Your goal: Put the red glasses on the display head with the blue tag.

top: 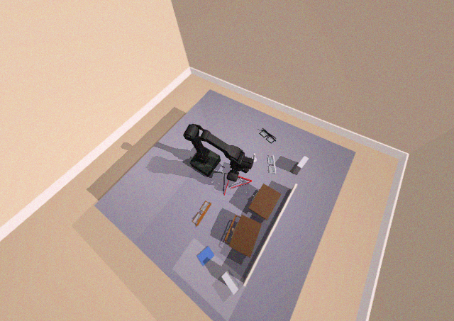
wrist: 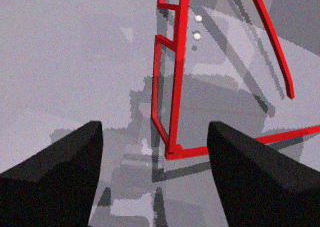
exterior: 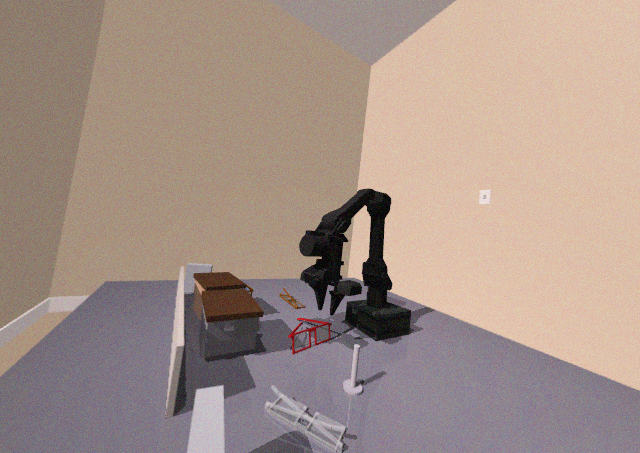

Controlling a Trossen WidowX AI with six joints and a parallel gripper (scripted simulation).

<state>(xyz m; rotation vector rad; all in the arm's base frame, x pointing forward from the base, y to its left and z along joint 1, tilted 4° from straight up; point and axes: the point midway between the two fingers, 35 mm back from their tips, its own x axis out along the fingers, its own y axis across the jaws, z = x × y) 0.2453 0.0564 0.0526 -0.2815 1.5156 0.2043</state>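
The red glasses [top: 251, 181] [exterior: 314, 321] [wrist: 178, 82] stand on the table with the lens front upright and the temples out to one side. My gripper [exterior: 326, 311] [wrist: 155, 133] is partly open and empty, above the glasses. In the wrist view one hinge corner shows between the fingers, below them. In the top view the arm hides the fingertips. Two brown-topped heads stand side by side: one nearer the glasses [top: 264, 201] [exterior: 232, 303], and one beyond [top: 245, 236] [exterior: 219, 280] with an orange frame [top: 230, 228] at its front. I cannot make out a blue tag on either.
Orange glasses [top: 201, 213] [exterior: 292, 299], grey glasses [top: 271, 164] [exterior: 305, 419] and black glasses [top: 267, 135] lie around. A white post [exterior: 355, 365] stands near the red glasses. A pale panel [top: 270, 234] [exterior: 177, 345] runs behind the heads. A blue block [top: 205, 255] is at the lower side.
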